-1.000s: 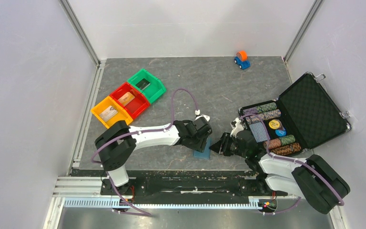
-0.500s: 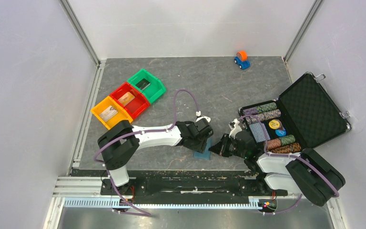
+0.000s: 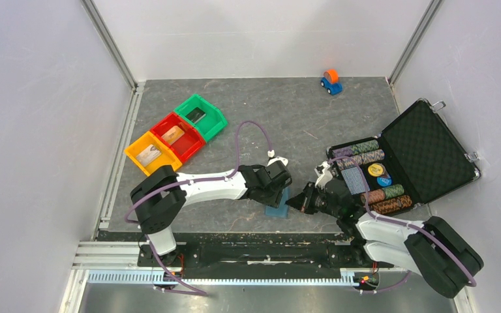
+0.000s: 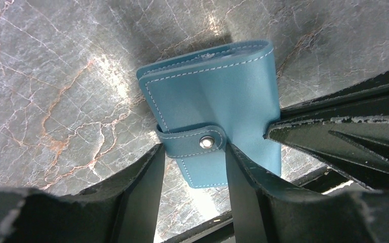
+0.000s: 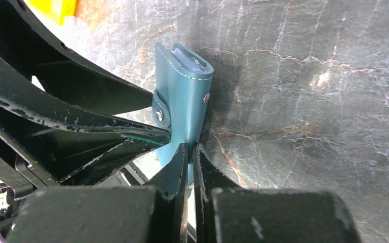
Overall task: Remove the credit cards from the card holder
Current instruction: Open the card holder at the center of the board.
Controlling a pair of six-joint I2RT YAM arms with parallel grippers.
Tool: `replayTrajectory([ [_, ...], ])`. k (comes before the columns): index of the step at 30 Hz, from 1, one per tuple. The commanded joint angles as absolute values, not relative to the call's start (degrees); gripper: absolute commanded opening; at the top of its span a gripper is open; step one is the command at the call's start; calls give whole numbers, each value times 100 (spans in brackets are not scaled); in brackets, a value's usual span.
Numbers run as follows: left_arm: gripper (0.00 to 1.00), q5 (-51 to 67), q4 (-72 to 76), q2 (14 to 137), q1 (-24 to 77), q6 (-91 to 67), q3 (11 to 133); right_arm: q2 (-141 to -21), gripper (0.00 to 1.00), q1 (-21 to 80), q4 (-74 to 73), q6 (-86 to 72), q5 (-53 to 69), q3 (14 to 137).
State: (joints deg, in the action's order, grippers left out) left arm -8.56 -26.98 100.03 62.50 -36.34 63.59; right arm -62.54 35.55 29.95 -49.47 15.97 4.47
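The card holder (image 3: 277, 210) is a slate-blue wallet, folded shut, near the table's front edge between both arms. Its snap strap (image 4: 192, 143) is fastened. My left gripper (image 4: 192, 149) is open and straddles the strap, one fingertip at each end of it, pressed to the holder's face (image 4: 228, 91). My right gripper (image 5: 190, 147) is shut on the holder's near edge (image 5: 182, 96), approaching from the right (image 3: 295, 203). A whitish credit card (image 3: 149, 154) lies in the yellow bin and a tan one (image 3: 173, 135) in the red bin. The holder's inside is hidden.
Yellow (image 3: 132, 151), red (image 3: 158, 127) and green (image 3: 216, 117) bins stand in a row at the left. An open black foam-lined case (image 3: 430, 147) with poker chips (image 3: 365, 151) stands at the right. A small toy car (image 3: 331, 81) stands at the back. The front rail (image 3: 235, 225) is just in front of the holder.
My right gripper's jaws have closed onto the holder's edge. The left gripper's jaws have narrowed a little round the strap. Both arms have hardly shifted.
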Motion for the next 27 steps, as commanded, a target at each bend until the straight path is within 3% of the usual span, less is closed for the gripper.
replayTrajectory([
  [1, 54, -1037, -2495, 9761, 6286, -3876, 6583, -5972, 0, 3645, 3018, -4959, 1615, 636],
  [8, 50, -1127, -2535, 9810, 6291, -3854, 6636, -5935, 0, 3691, 2995, -4953, 1608, 639],
  [17, 34, -1101, -2556, 9837, 6293, -3939, 6583, -5808, 0, 3709, 2966, -4968, 1547, 575],
  [27, 3, -1157, -2689, 9765, 6291, -3921, 6583, -5624, 0, 3709, 2777, -4929, 1308, 482],
])
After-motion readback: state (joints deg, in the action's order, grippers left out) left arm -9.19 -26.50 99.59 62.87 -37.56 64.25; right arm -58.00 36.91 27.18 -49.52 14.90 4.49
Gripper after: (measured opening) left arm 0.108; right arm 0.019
